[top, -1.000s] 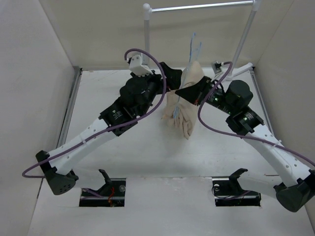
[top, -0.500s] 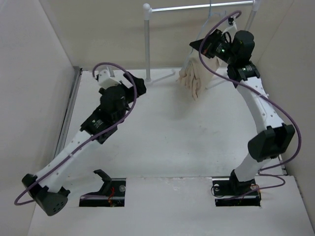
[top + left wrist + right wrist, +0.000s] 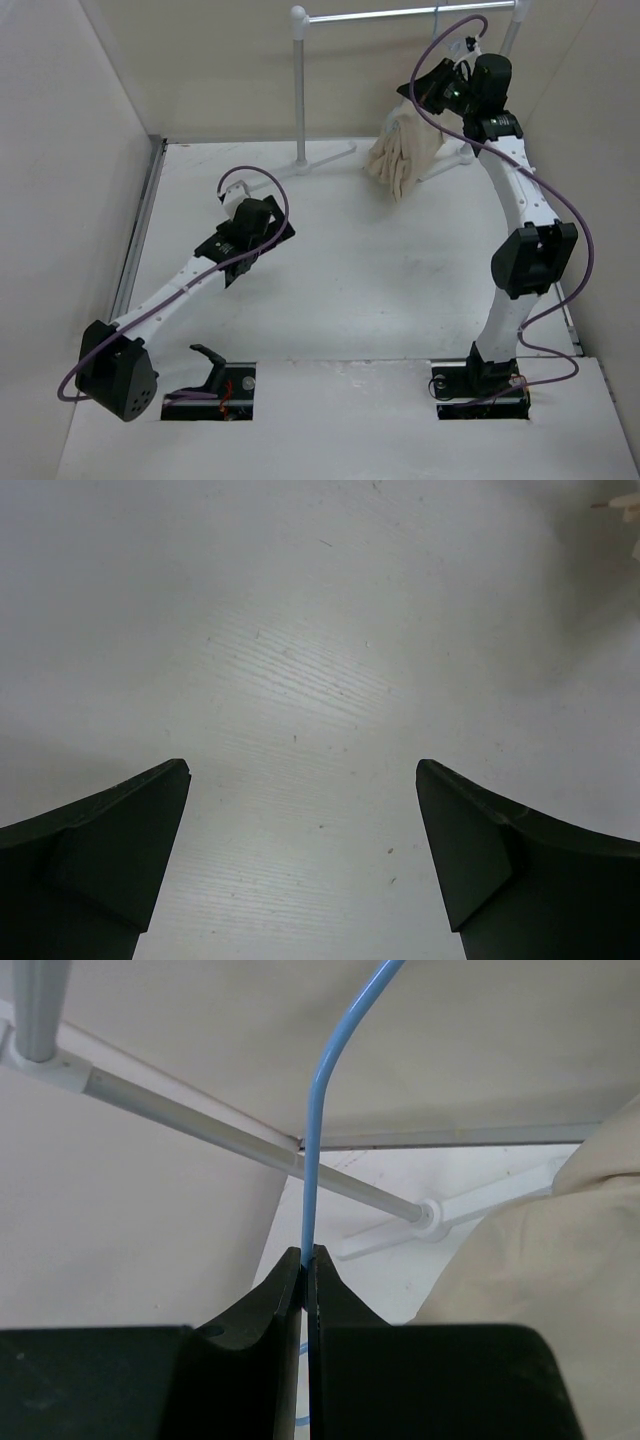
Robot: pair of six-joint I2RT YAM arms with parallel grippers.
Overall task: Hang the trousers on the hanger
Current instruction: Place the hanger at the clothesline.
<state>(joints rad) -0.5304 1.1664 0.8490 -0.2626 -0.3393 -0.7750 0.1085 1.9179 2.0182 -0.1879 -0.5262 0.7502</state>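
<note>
By the far right corner the right gripper (image 3: 307, 1260) is pinching the hanger (image 3: 313, 1140), whose wire is rising straight up toward the rail (image 3: 400, 14) just above, with the trousers (image 3: 405, 155) hanging beneath, while the left gripper (image 3: 300, 780) is hovering wide open and empty, well apart mid-worktop.

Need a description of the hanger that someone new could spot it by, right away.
Find the white tubular rack at the back of the table; the right gripper is raised just beside its right post. The hanger is the thin pale-blue wire pinched in that gripper, with the beige trousers hanging below. It is far thinner than the rack tubes, and blue rather than white.
</note>
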